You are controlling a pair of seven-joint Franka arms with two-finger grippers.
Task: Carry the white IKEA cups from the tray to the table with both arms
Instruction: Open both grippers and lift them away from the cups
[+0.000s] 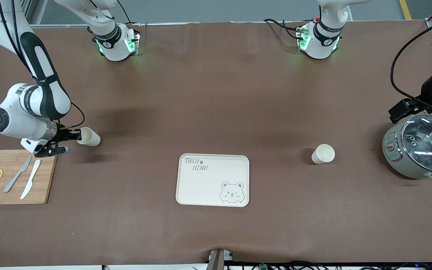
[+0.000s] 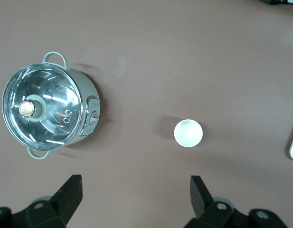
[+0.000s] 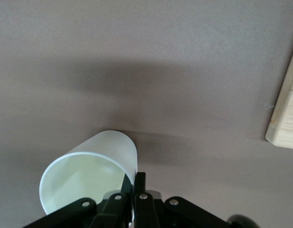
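One white cup [image 1: 89, 136] is tilted with its rim toward my right gripper [image 1: 74, 136], near the right arm's end of the table. The right gripper is shut on this cup's rim; in the right wrist view the cup [image 3: 89, 171] has its wall pinched between the fingers [image 3: 139, 183]. The second white cup [image 1: 323, 153] stands upright on the table toward the left arm's end; it also shows in the left wrist view [image 2: 188, 133]. My left gripper [image 2: 136, 190] is open and empty, high over the table beside the cooker.
A cream bear tray [image 1: 213, 180] lies mid-table, nearer the front camera than both cups. A wooden cutting board [image 1: 13, 177] with two knives and lemon slices lies by the right gripper. A glass-lidded cooker [image 1: 418, 148] stands at the left arm's end.
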